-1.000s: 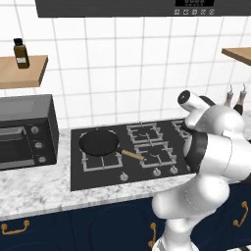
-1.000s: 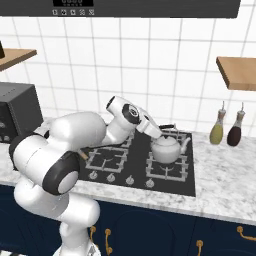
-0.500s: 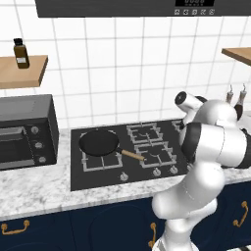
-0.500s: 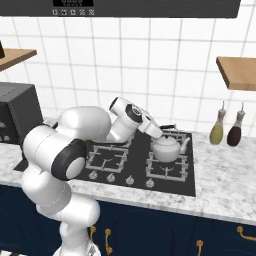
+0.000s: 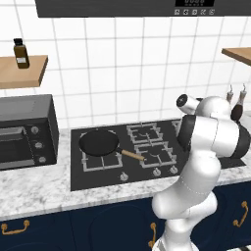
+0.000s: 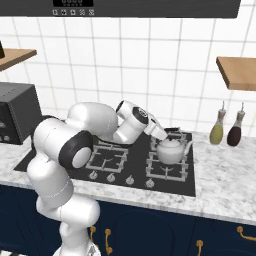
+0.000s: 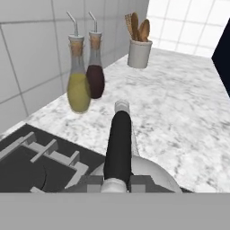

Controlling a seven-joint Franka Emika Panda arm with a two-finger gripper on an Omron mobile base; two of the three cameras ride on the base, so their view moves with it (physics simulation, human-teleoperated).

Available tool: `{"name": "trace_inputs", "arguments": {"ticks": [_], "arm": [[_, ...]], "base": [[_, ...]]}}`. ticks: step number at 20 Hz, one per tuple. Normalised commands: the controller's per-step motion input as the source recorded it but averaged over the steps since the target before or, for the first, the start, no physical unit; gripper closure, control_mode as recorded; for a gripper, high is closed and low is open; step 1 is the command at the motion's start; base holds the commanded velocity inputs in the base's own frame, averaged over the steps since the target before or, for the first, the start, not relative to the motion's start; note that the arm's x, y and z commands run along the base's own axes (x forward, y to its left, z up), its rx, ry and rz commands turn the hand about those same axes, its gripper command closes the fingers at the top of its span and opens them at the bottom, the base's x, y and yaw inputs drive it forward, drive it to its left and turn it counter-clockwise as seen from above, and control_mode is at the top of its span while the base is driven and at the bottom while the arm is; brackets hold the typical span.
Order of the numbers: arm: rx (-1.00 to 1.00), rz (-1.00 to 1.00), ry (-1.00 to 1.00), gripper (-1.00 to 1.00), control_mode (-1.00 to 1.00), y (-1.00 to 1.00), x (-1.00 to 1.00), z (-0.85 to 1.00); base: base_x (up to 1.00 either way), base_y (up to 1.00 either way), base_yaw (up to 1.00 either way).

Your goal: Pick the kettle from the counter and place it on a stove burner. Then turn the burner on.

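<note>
Since the kettle is still held above the right-hand stove burners, its spout toward the 2 bottles on the worktop, the step in hand looks like lowering it onto the burner. In the hand view the dark handle runs up between the fingers, which seem closed on it, though their tips are mostly hidden at the bottom edge. A good release means opening the gripper fully before moving, then lifting straight up so neither finger snags the arch and drags the kettle off the grate. After that, the knobs along the hob's front edge need reaching, taking the 1 matching this burner.
</note>
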Motion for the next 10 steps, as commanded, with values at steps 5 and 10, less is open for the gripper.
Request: {"name": "trace_inputs", "arguments": {"ticks": [5,10], "arm": [[0.0,0.0,-0.01,1.0,-1.0,-0.01,0.32,-0.24],[0.0,0.0,0.0,1.0,-1.0,-0.18,0.04,-0.33]], "base": [[0.0,0.0,0.0],[0.0,0.0,0.0]]}}
